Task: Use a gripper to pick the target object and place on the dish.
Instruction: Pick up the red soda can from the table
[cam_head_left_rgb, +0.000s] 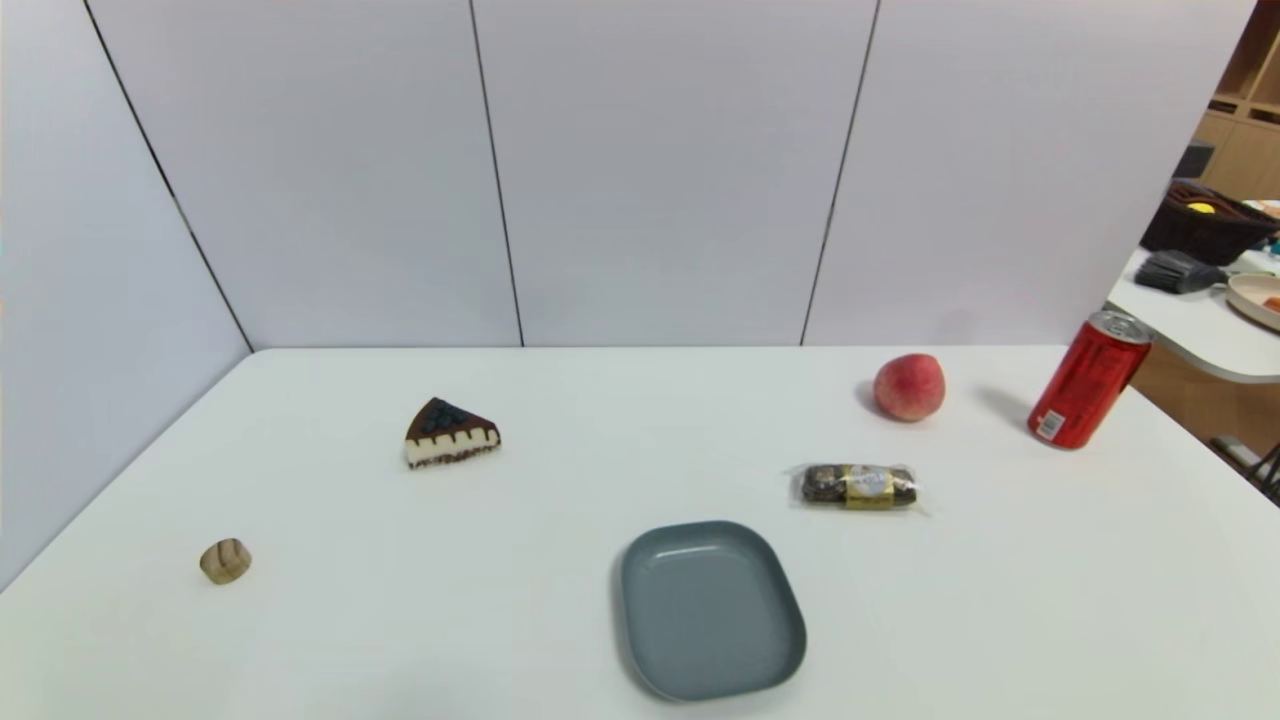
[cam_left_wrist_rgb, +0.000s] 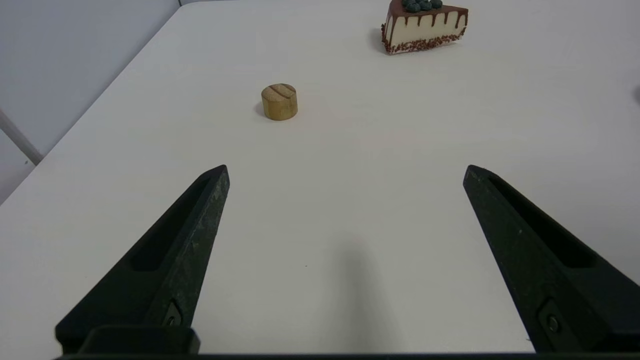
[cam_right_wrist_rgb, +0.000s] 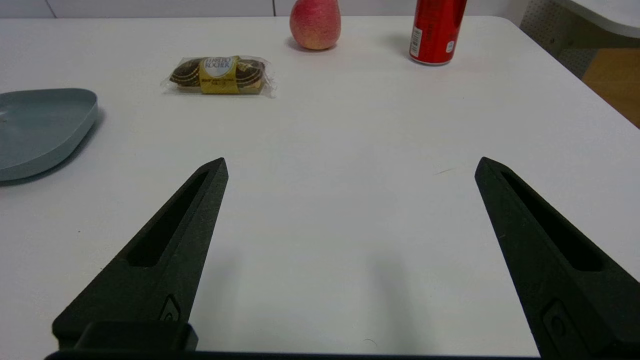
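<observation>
The target object, a tall slim red can (cam_head_left_rgb: 1088, 382) with a silver top, stands upright at the table's far right; the right wrist view shows its lower half (cam_right_wrist_rgb: 436, 31) far ahead. The grey-blue dish (cam_head_left_rgb: 710, 608) lies at the front centre, its edge (cam_right_wrist_rgb: 40, 131) off to one side in the right wrist view. My right gripper (cam_right_wrist_rgb: 350, 166) hovers open over bare table, well short of the can, nothing between its fingers. My left gripper (cam_left_wrist_rgb: 346, 171) is open too, over bare table on the left side. Neither arm shows in the head view.
A pink-red peach (cam_head_left_rgb: 909, 386) sits left of the can. A wrapped chocolates pack (cam_head_left_rgb: 860, 486) lies between peach and dish. A cake slice (cam_head_left_rgb: 450, 434) and a small wooden cylinder (cam_head_left_rgb: 225, 560) are on the left. The table's right edge runs just beyond the can.
</observation>
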